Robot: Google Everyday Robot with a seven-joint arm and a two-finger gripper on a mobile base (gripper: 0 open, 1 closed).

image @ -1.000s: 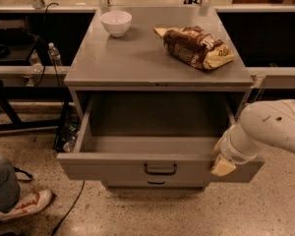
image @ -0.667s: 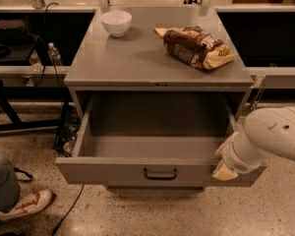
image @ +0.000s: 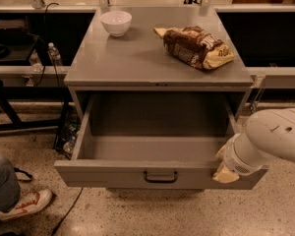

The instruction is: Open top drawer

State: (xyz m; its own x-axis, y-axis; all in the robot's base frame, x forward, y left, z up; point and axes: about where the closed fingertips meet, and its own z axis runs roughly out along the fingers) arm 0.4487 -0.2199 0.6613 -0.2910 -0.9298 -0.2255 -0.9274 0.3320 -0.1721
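The top drawer (image: 118, 175) of the grey cabinet stands pulled far out, and its inside is bare. Its flat grey front carries a small black loop handle (image: 160, 177) at centre. My gripper (image: 225, 170) is at the right end of the drawer front, at the end of the white arm (image: 275, 136) that reaches in from the right. Its yellowish tips sit against the front's upper right corner, well right of the handle. The lower drawers are hidden under the open one.
A white bowl (image: 116, 22) and a brown snack bag (image: 195, 46) lie on the cabinet top (image: 137, 58). A person's shoe (image: 24, 205) and leg are on the floor at lower left. A water bottle (image: 54, 54) and dark shelving stand to the left.
The drawer has slid further out toward the camera. The arm and gripper have moved forward with the right end of the drawer front.
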